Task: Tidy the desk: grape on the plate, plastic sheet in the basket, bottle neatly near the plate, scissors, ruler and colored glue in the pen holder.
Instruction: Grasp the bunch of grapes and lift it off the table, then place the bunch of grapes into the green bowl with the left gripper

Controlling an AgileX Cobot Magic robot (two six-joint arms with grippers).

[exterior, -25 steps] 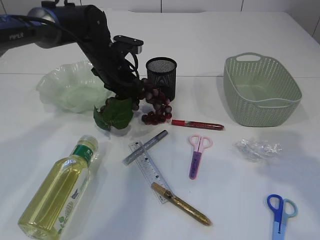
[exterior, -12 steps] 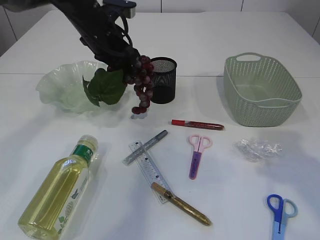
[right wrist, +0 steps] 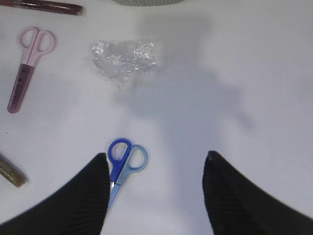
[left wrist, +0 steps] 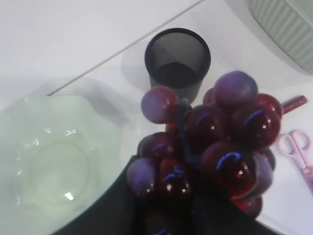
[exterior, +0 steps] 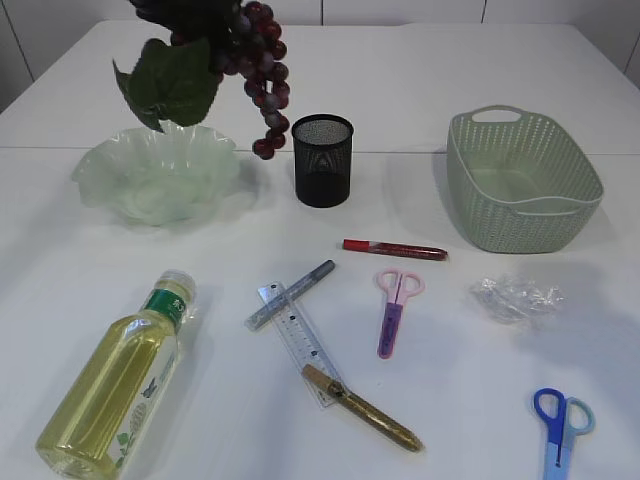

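Step in hand: grape to plate. Bunch of dark red artificial grapes with a green leaf [exterior: 255, 75] hanging in the air above and just right of the pale green wavy-rimmed glass plate [exterior: 110, 165], clear of the table [exterior: 400, 80]. Left gripper mostly covered by the bunch in the left wrist view and only partly in frame at the top edge of the exterior view; jaws clamped on the suspended bunch, presumably on the stem, though the contact point can't be seen. Right gripper [right wrist: 156, 188] spread wide and empty, hovering over the blue-handled scissors [right wrist: 122, 164], with the crumpled clear plastic sheet [right wrist: 123, 59] beyond.

Next move, as judged: shift left until centred over the plate bowl, lower until the grapes rest inside the rim, then release. Keep clear of the black mesh pen holder [exterior: 322, 160] standing just right of the plate. Remaining items untouched: bottle, ruler, glue pens, both scissors, sheet.
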